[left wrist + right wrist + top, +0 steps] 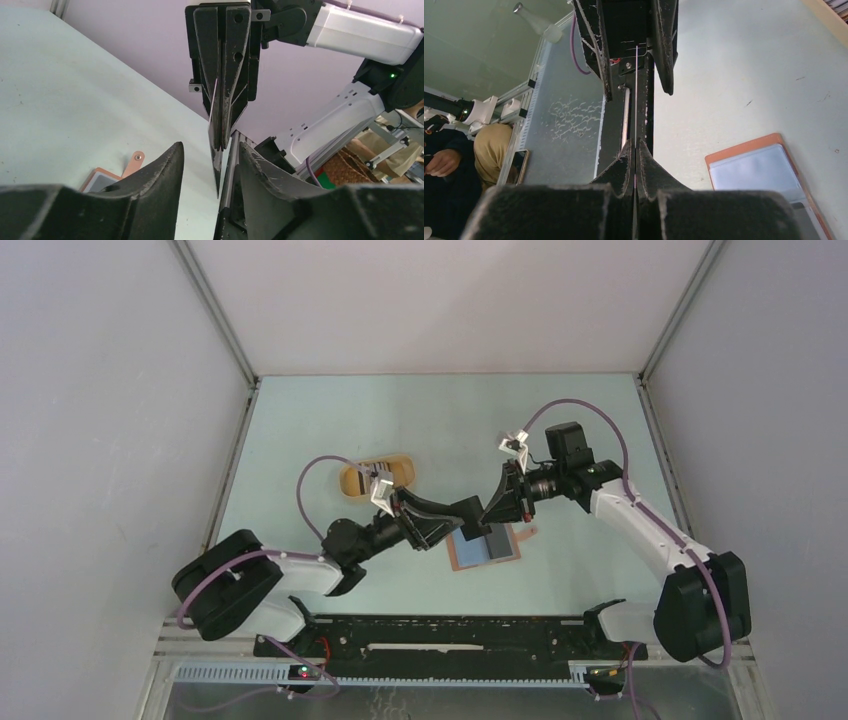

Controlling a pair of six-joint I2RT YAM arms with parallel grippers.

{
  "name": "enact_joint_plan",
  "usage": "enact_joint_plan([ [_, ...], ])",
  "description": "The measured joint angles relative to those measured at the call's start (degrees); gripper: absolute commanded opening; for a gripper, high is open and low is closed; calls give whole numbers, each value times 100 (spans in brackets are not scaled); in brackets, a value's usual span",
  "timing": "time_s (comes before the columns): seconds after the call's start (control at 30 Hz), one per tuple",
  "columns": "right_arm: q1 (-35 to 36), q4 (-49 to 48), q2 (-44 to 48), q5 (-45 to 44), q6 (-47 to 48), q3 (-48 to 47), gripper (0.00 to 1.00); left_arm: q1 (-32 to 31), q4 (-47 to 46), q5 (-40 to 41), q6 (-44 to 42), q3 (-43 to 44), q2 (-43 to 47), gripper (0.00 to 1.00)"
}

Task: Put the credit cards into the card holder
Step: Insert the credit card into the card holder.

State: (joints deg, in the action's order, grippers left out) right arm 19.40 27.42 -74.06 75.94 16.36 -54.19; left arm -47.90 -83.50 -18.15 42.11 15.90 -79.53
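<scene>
One of the credit cards (218, 172), dark and seen edge-on, hangs in the air with my right gripper (635, 150) shut on it. My left gripper (210, 150) is open, one finger on each side of the card's free end, with a gap on both sides. The two grippers meet nose to nose, right gripper (495, 508) against left gripper (470, 515), high above the card holder (512, 543). The reddish-brown holder lies open on the table, blue-grey inside up, and shows as the card holder (759, 170) and the card holder (102, 177) with its snap tab (135, 161).
A yellow oval tray (350, 480) with something dark and striped in it sits left of the grippers behind the left arm. White enclosure walls stand on three sides. A black rail (450, 645) runs along the near table edge between the arm bases.
</scene>
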Motion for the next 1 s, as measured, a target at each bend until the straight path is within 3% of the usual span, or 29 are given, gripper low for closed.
enact_joint_plan([
  [0.2,28,66,-96,-2,28,-68,0,0,-2,-2,70,0,-87,34],
  [1.0,184,411,-289,-50,323,-260,0,2,-2,-317,149,162,-223,13],
])
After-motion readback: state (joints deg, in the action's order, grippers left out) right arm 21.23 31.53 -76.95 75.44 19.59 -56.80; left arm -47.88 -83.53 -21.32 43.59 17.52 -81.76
